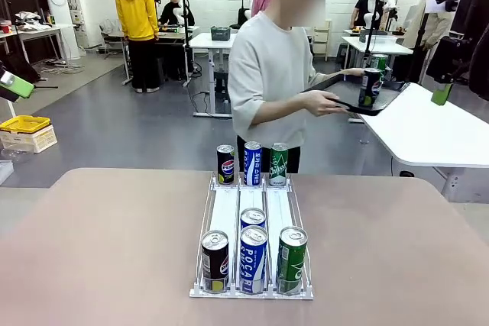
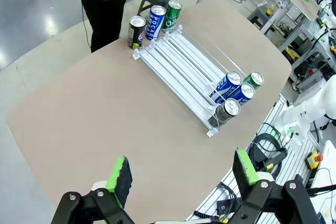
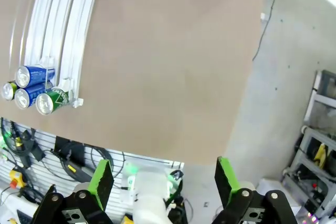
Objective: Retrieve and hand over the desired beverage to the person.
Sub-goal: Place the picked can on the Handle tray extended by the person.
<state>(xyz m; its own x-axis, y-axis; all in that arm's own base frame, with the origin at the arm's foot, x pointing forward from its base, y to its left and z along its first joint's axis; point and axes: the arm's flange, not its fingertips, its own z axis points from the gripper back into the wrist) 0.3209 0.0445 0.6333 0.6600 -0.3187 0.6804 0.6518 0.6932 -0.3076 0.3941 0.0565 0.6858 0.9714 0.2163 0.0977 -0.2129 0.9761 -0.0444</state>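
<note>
The rack (image 1: pixel 252 284) sits mid-surface, its lanes running from the robot's side toward the person (image 1: pixel 271 74). Four cans stand upright in it: at the near end black (image 1: pixel 215 262), blue (image 1: pixel 253 259) and green (image 1: pixel 291 259), a second blue (image 1: pixel 253 219) just behind; three more stand on the table just beyond the far end. Which one is wanted cannot be told. Left tool (image 2: pixel 181 174) and right tool (image 3: pixel 160 179) both hang released, empty, high above the surface, well apart from the rack; the black lane lies toward the left arm, the green toward the right.
</note>
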